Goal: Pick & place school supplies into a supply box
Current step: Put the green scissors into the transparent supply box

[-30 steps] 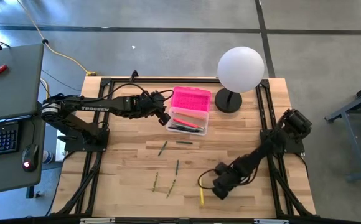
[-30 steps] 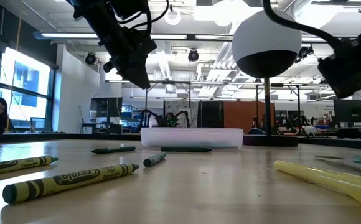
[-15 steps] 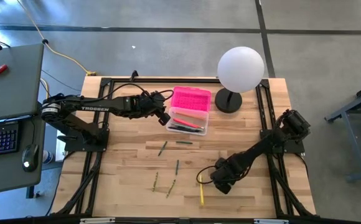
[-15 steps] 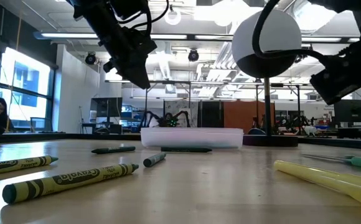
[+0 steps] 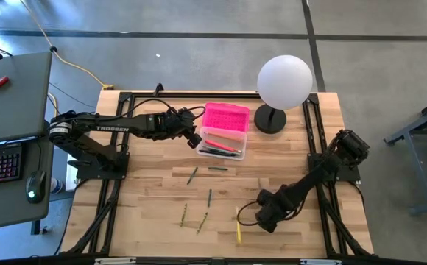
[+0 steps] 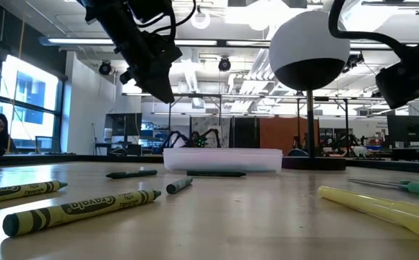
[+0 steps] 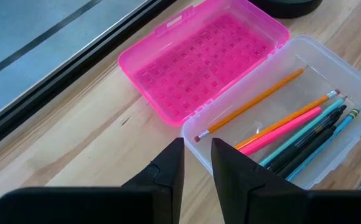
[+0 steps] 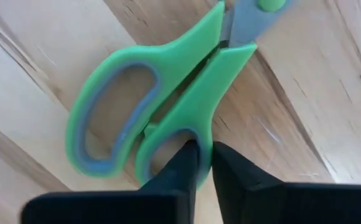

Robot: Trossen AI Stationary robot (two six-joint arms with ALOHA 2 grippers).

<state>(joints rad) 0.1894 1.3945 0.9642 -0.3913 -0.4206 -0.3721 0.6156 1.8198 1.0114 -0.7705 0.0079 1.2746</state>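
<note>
Now R gripper (image 8: 204,163) tips touch green scissors (image 8: 162,93) handle.

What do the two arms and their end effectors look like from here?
Both arms are dark, jointed and slim. The left arm carries white TROSSEN lettering along one link. A black cable loops beside the right arm. The left end effector and right end effector each have two dark, blunt fingers.

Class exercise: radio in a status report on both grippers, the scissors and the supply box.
Right gripper low over green scissors, fingers nearly together at a handle loop, no grip seen. Left gripper empty, beside open supply box. Box holds pencils. Nothing blocking.
</note>
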